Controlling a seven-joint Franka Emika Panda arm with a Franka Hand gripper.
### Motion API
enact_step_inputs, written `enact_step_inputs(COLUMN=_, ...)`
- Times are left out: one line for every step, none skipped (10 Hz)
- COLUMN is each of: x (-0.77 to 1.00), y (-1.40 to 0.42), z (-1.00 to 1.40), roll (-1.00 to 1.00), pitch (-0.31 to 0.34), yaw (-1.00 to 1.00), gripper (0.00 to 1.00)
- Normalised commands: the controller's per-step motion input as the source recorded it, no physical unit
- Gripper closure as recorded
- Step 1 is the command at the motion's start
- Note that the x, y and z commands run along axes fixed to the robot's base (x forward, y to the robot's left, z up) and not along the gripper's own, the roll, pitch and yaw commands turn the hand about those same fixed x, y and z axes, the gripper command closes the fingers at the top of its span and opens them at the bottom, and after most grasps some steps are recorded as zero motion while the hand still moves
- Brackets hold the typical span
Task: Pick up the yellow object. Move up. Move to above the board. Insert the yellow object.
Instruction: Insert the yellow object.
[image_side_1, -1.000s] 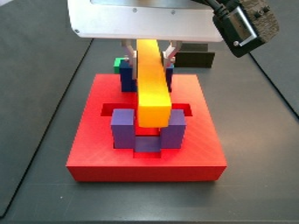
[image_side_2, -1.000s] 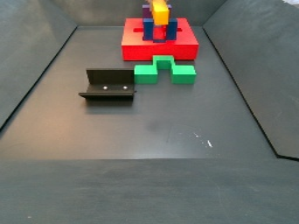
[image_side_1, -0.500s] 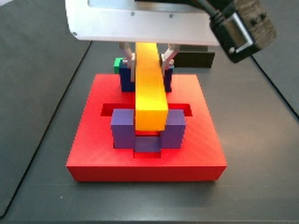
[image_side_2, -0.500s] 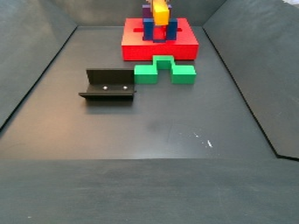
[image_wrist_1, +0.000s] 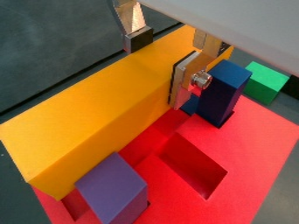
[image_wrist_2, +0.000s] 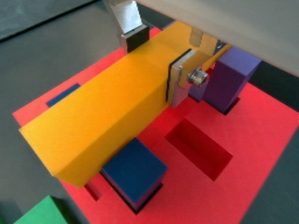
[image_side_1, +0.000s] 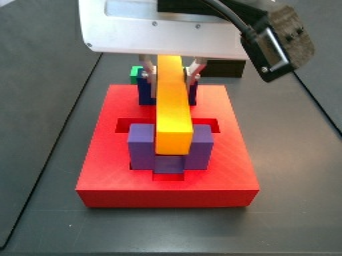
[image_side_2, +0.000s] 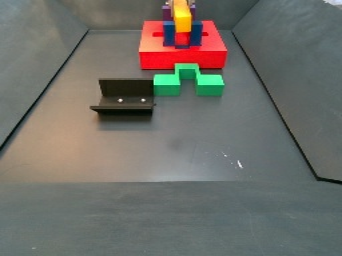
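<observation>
My gripper (image_side_1: 171, 68) is shut on the yellow object (image_side_1: 170, 100), a long bar with orange sides. The bar hangs level over the red board (image_side_1: 107, 175), and its near end is just above the notch of the purple block (image_side_1: 140, 150). In both wrist views the silver fingers (image_wrist_1: 187, 80) (image_wrist_2: 179, 79) press the bar's (image_wrist_1: 111, 127) (image_wrist_2: 111, 109) two sides. The blue block (image_wrist_1: 228, 87) (image_wrist_2: 138, 171) and purple block (image_wrist_1: 114, 188) (image_wrist_2: 233, 74) stand beside it. An open recessed slot (image_wrist_1: 198, 162) (image_wrist_2: 198, 149) lies next to the bar. In a side view the board (image_side_2: 183, 45) and bar (image_side_2: 182, 14) show at the far end.
A green piece (image_side_2: 187, 78) lies on the grey floor just in front of the board; it also shows in the wrist views (image_wrist_1: 267, 80) (image_wrist_2: 47, 214). The fixture (image_side_2: 123, 97) stands on the floor to one side, and shows behind the board (image_side_1: 227, 68).
My gripper has come down a little with the yellow bar. The bar's near end is now lower, just above the purple block's notch.
</observation>
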Motion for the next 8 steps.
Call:
enact_step_inputs(x=0.37, y=-0.12, z=-0.17, roll=0.13, pitch=0.099, yaw=0.0, gripper=1.0)
enact_step_inputs(x=0.3, y=-0.09, z=-0.23, roll=0.15, pitch=0.083, yaw=0.0, gripper=1.0)
enact_step_inputs(x=0.14, y=-0.03, z=-0.29, roll=0.17, pitch=0.057, yaw=0.0, gripper=1.0)
enact_step_inputs(x=0.0, y=0.0, z=-0.3, roll=0.15, pitch=0.017, yaw=-0.02, gripper=1.0)
enact_step_inputs(x=-0.05, y=0.0, z=-0.3, roll=0.1, pitch=0.0, yaw=0.0, gripper=1.0)
enact_step_inputs(x=-0.02, y=0.0, z=-0.29, roll=0.04, pitch=-0.02, yaw=0.0, gripper=1.0)
enact_step_inputs(x=0.0, y=0.0, z=-0.26, roll=0.0, pitch=-0.051, yaw=0.0, gripper=1.0)
enact_step_inputs(x=0.0, y=0.0, z=-0.26, roll=0.0, pitch=-0.064, yaw=0.0, gripper=1.0)
